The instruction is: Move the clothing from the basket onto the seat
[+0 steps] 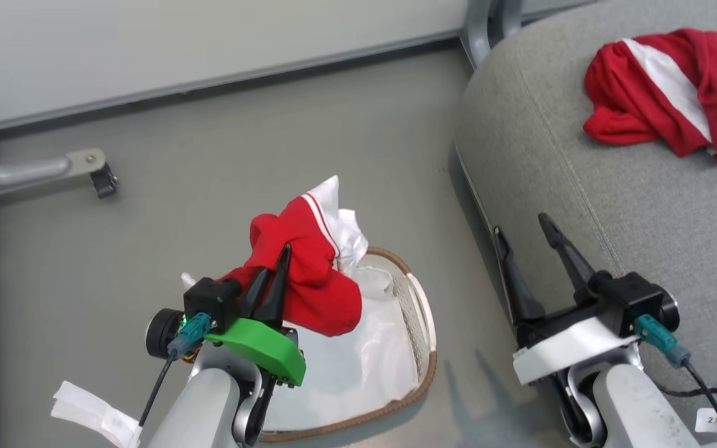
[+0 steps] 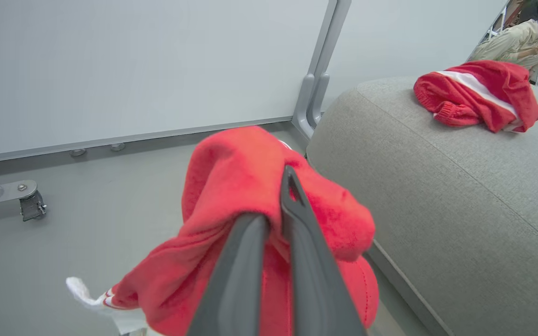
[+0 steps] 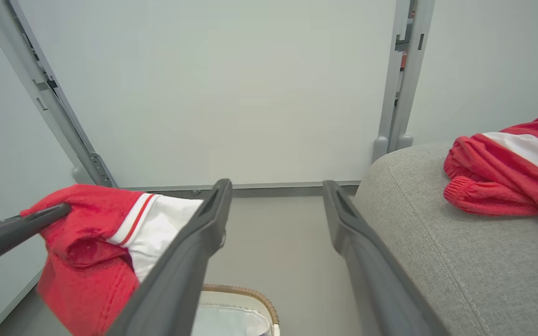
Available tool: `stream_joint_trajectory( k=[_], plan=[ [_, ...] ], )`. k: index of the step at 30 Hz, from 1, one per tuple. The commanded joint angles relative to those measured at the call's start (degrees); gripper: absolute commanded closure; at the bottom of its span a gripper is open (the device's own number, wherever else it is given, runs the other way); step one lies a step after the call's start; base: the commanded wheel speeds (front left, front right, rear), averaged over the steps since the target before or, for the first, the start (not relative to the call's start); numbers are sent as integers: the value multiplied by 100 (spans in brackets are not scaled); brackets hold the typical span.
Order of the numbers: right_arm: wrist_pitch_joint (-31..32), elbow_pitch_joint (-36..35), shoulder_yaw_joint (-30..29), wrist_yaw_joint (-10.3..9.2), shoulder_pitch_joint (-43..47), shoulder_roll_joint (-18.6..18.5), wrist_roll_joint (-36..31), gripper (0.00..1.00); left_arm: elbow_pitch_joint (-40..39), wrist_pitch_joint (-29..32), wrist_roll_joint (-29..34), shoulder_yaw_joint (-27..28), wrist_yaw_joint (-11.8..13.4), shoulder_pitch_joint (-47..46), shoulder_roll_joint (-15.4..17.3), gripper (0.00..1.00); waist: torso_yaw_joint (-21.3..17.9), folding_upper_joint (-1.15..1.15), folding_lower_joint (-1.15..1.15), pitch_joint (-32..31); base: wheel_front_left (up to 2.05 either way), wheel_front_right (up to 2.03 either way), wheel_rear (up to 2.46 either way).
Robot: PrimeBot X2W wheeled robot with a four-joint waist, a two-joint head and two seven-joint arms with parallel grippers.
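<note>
Left gripper pinches red clothing beside the grey seat; a second red garment lies there.

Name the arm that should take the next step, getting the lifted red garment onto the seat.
Left. The left gripper is shut on the red garment, raised above the basket, so it probably only needs to swing over to the seat. The right gripper stands open and empty beside the seat's edge.

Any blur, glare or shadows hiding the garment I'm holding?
Head view: even light, sharp, faint shadow on the floor by the right gripper. Left wrist view: clothing and fingers near the lens look soft, seat crisp. Right wrist view: wide-angle splays the wall posts.
</note>
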Motion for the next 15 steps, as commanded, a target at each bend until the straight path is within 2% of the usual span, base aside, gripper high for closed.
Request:
stream_joint_trajectory(
  k=[1,15],
  plan=[
    [-8,36,26,-6,131,7,-43,0,-135,-21,-23,10,-38,123,11,100,196,0,0,-377,0,0,0],
    [-8,175,256,-6,609,41,-127,0,-1337,-22,-167,-294,-42,19,11,100,380,0,0,-957,0,0,0]
  ],
)
